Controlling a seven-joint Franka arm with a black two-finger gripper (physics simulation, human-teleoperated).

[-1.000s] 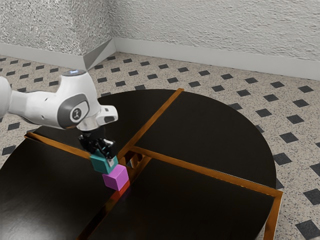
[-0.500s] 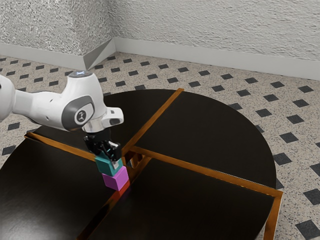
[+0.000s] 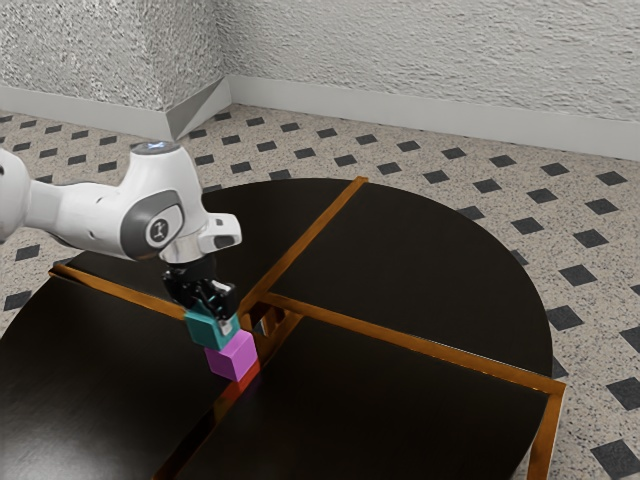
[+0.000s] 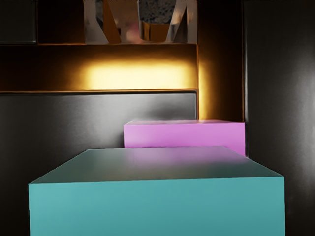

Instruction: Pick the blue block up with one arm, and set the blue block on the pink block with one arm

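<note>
Tabletop: round, dark and glossy, divided into sections by orange-brown rails.

Nearest item: the pink block rests on the tabletop at lower left of centre, just beside the rail crossing.

Next: the blue block is held directly above and slightly to the frame's left of the pink block. Their outlines meet in the exterior view; actual contact cannot be confirmed. The wrist view shows the blue block close under the hand, with the pink block beyond it and offset to one side, so the two are not squarely aligned.

End effector: fingers closed narrowly on the blue block from two sides, pointing down.

Change noted: half a second ago the blue block sat a little further toward the frame's right and lower, looking more nearly stacked. It has since drifted slightly back up and left, close to its position of a second ago.

Assessment: pickup is complete, placement is not. The offset needs correcting before release; letting go now risks the blue block tipping off the pink block's edge.

Beyond: the white arm enters from the left. Behind lie a speckled tiled floor and a rough grey wall.
</note>
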